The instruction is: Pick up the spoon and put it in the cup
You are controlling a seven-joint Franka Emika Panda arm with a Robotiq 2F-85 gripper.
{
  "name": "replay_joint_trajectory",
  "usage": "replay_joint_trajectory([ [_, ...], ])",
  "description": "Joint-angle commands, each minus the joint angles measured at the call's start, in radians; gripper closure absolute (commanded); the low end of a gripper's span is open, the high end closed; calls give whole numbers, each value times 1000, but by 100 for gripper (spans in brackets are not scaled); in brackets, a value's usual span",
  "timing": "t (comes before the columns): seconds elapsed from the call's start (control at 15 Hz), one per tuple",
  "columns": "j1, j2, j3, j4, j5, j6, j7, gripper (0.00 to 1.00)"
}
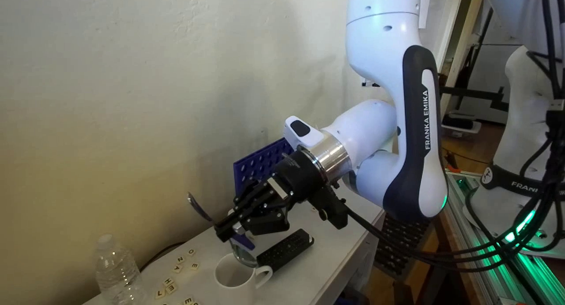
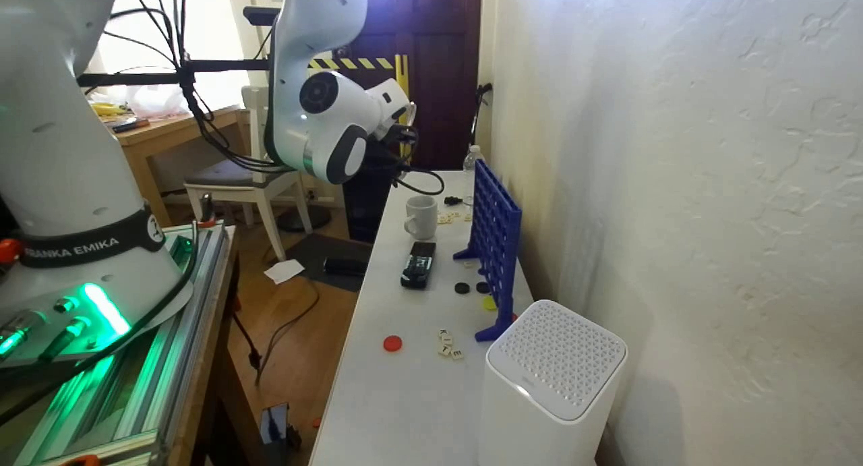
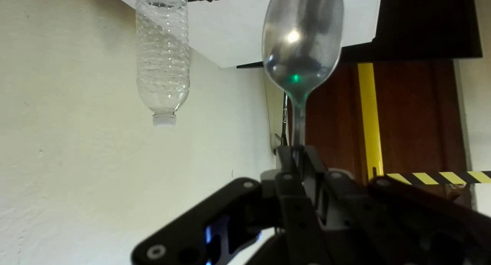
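While spoon (image 3: pixel 302 40) hangs gripped, cup (image 2: pixel 423 218) upright below

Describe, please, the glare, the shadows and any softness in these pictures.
Wrist view: the spoon carries a white highlight and a green reflection, while the gripper looks slightly soft; in an exterior view, faint shadows darken the wall.

The Panda's forearm (image 1: pixel 421 133) hangs nearly straight down in front of me, and the white wrist (image 1: pixel 364 126) bends outward at its lower end, away from the base (image 2: pixel 71 277). I can see the Robotiq gripper (image 3: pixel 299 154) pointing the same way, clamped, just a sliver between its fingertips (image 3: pixel 284 159). Green light glows on the base.
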Motion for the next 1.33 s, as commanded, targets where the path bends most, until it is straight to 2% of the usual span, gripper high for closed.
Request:
replay_joint_trajectory([
  [0.0, -59, 92, 86, 118, 37, 2, -91, 97],
  [0.07, 48, 105, -22, 125, 31, 69, -52, 97],
  [0.13, -71, 126, 98, 167, 36, -9, -128, 97],
  [0.27, -5, 157, 29, 175, 54, 54, -138, 97],
  [0.33, -66, 166, 86, 202, 54, 5, -164, 97],
  [0.4, -83, 182, 96, 214, 58, -4, -181, 97],
  [0.47, -34, 197, 43, 204, 68, 50, -174, 97],
  [0.53, -88, 210, 94, 233, 77, 8, -217, 97],
  [0.6, -107, 222, 108, 243, 77, -5, -230, 97],
  [0.67, -61, 229, 58, 226, 85, 43, -215, 97],
  [0.8, -96, 237, 76, 227, 75, 12, -223, 97],
  [1.27, -102, 256, 54, 203, 55, 14, -205, 97],
])
